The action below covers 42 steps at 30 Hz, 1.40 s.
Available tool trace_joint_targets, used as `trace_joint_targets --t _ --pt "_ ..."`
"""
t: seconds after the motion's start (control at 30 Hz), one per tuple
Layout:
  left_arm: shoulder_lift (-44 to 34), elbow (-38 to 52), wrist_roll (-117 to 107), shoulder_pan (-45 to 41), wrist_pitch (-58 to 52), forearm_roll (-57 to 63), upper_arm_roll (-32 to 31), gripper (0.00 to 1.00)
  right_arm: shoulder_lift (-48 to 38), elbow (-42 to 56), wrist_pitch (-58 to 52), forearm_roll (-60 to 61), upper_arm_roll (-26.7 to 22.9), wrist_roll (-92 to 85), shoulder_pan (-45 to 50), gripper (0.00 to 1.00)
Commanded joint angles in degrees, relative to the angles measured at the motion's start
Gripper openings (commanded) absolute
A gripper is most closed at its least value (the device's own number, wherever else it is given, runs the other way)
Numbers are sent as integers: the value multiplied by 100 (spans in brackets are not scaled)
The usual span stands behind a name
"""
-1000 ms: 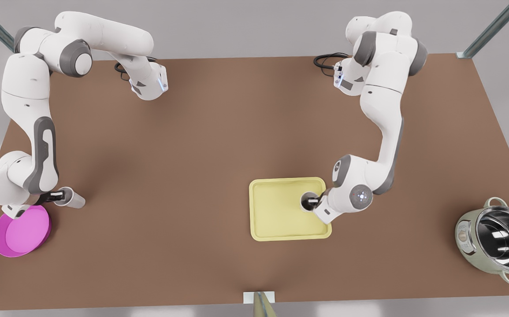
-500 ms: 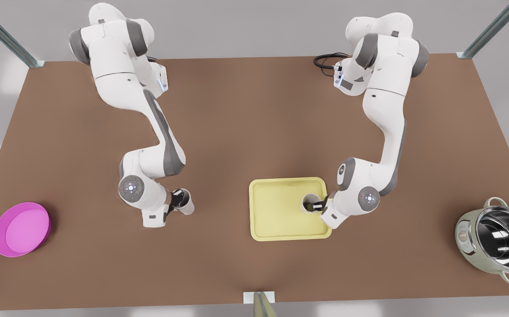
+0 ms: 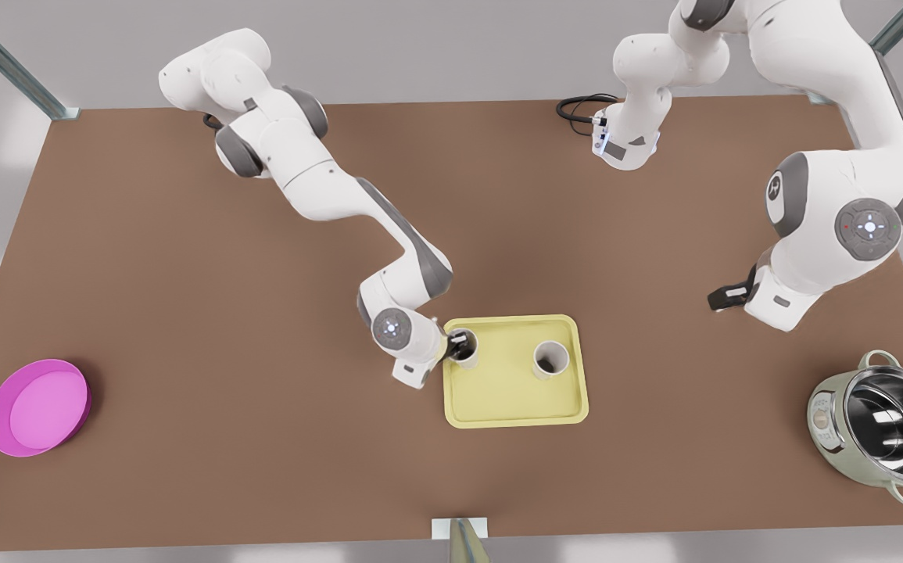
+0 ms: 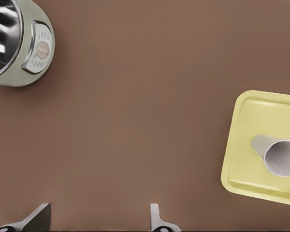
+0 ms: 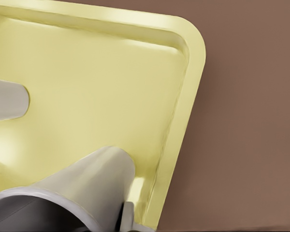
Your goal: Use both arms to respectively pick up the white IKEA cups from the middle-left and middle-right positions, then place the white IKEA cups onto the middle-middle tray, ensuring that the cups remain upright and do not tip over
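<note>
The right gripper (image 3: pixel 457 345), pinching its white IKEA cup (image 3: pixel 465 349) inside the tray (image 3: pixel 514 395) rim, should lower gently before releasing, while the spread left gripper (image 3: pixel 725 297) waits beyond the tray.

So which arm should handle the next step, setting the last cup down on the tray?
Right: the right fingers hold that white cup at the tray's edge. The left fingers hang open, well away from it.

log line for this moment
right gripper: holding cup at tray edge | left gripper: open, off tray | other cup: upright on tray
</note>
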Motion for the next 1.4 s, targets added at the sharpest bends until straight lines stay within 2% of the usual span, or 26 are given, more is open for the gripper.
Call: trace_joint_targets --t 0.0,0.13,0.17,0.63,0.87,0.93,0.97,1.03,1.07,1.13,1.2,1.27,1.37 --pt "-144 -232 913 -32 268 -3 58 100 45 50 1 -10 6 4298 29 21" --pt "-56 -188 930 -58 295 -188 49 100 142 129 1 -10 -20 4289 29 21" --pt "-39 -188 930 -50 295 -205 49 100 142 129 1 -18 -20 4289 29 100" --pt "49 -179 904 -67 321 -179 41 100 89 120 1 -36 -29 4272 73 100" --pt "49 -179 904 -76 321 -179 41 100 -816 -38 -744 78 6 4193 -67 100" --pt "49 -144 904 -76 312 -188 41 100 -1370 -249 -2185 -70 -64 2581 -831 100" --pt "49 -144 904 -67 312 -188 41 100 -1467 -232 -3065 -685 -108 617 -1552 100" --pt "49 -144 913 -67 312 -197 41 100 -1555 -249 -3496 -2698 -205 -1370 -1834 100" --pt "49 -144 913 -67 312 -223 41 100 -1835 -275 -3576 -2813 -275 -1758 -1975 100" --pt "49 -144 939 -58 303 -232 41 100 -3890 -1821 -3523 -2742 -143 -1469 -2379 100" --pt "85 -144 930 -67 303 -223 41 100 -5113 -2542 -3550 -2752 -117 -1169 -2573 100" --pt "85 -144 939 -58 303 -223 41 100 -5782 -3158 -3550 -2787 -117 -1143 -2669 100" --pt "85 -144 922 -67 295 -223 41 100 -5861 -3167 -3558 -2778 -108 -1125 -2704 100"
